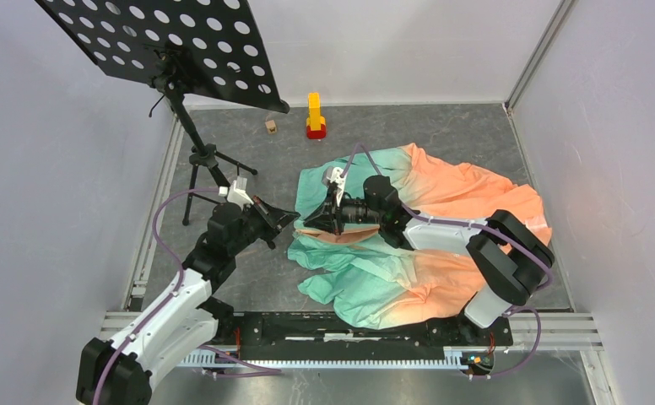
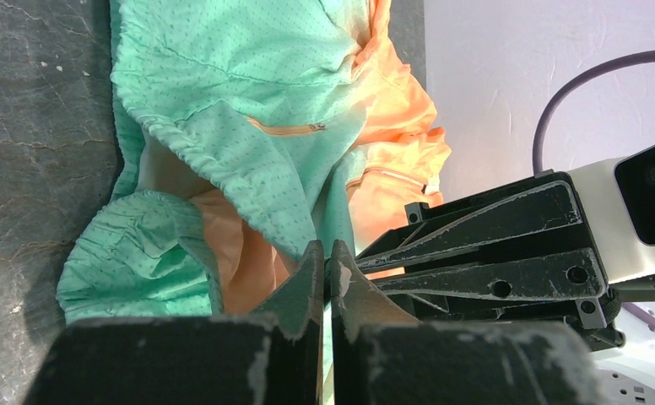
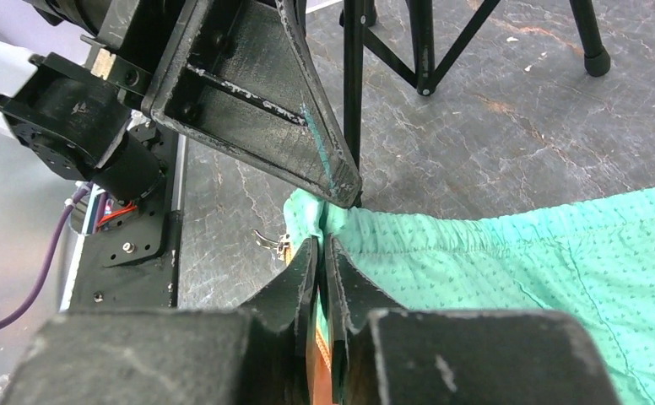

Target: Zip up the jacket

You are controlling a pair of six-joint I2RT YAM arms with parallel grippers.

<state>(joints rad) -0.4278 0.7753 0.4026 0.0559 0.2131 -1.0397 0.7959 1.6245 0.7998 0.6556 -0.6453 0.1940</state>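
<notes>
Mint fabric fading to peach, the jacket (image 1: 392,291) lies crumpled just beyond the rail (image 1: 349,325), right of centre, and its front looks unzipped. At its green left edge both grippers meet, tips almost touching. Our left gripper (image 2: 326,253) is closed tight, pinching the gathered hem (image 3: 408,224). Our right gripper (image 3: 322,249), reaching across the cloth, is nearly closed on green fabric and an orange strip (image 3: 317,346), which we judge to be zipper tape. From there the zipper's line runs rightward toward the peach end, so the right arm is better placed to pull.
</notes>
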